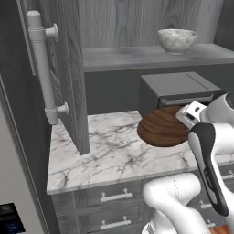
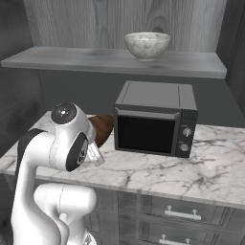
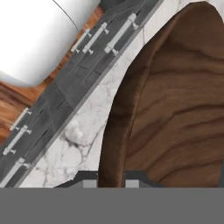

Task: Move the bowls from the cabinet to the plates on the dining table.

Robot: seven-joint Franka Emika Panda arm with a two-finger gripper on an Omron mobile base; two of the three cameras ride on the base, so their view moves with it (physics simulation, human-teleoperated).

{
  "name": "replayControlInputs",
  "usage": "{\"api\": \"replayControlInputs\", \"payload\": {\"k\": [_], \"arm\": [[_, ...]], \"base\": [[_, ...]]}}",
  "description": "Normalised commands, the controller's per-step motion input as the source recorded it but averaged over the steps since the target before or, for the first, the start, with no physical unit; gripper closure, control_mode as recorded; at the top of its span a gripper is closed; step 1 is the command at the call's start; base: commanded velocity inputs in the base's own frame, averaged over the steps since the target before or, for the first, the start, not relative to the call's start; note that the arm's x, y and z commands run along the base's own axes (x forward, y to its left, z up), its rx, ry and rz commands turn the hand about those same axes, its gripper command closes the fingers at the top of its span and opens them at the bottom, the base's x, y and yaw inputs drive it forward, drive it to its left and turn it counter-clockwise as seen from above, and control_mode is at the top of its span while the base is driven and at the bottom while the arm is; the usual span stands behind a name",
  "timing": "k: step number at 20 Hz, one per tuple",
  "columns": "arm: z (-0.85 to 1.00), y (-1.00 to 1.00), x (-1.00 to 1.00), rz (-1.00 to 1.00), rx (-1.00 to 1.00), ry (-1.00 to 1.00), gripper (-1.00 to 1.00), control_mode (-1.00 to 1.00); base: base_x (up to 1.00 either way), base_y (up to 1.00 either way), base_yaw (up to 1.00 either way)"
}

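Two bowls: wood bowl [image 1: 161,129] gripped at the rim in the claw [image 3: 111,177], jaws narrow, held tilted above the marble table [image 1: 109,155], just in front of the microwave [image 2: 155,118]. Marble bowl [image 2: 147,45] upright on the cabinet shelf [image 2: 95,60] above, door [image 1: 68,68] open.

wooden bowl [image 1: 162,127] held tilted above marble counter [image 1: 105,155]; marble bowl [image 1: 177,40] on cabinet shelf [image 1: 132,57].
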Motion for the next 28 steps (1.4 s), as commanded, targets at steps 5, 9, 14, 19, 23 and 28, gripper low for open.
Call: {"api": "replayControlInputs", "payload": {"k": [5, 9, 14, 19, 23, 28], "arm": [[-0.08, 0.04, 0.22, 0.00, 0.00, -0.01, 1.00, -1.00], [-0.08, 0.24, 0.19, 0.00, 0.00, 0.00, 1.00, -1.00], [-0.05, 0.13, 0.03, 0.00, 0.00, 0.00, 1.00, 1.00], [0.00, 0.00, 0.00, 0.00, 0.00, 0.00, 1.00, 1.00], [0.00, 0.00, 0.00, 0.00, 0.00, 0.00, 1.00, 1.00], [0.00, 0.00, 0.00, 0.00, 0.00, 0.00, 1.00, 1.00]], "base": [[0.00, 0.00, 0.00], [0.00, 0.00, 0.00], [0.00, 0.16, 0.01], [-0.05, 0.09, 0.01], [-0.58, -0.01, 0.06], [-0.74, -0.12, 0.08]]}}
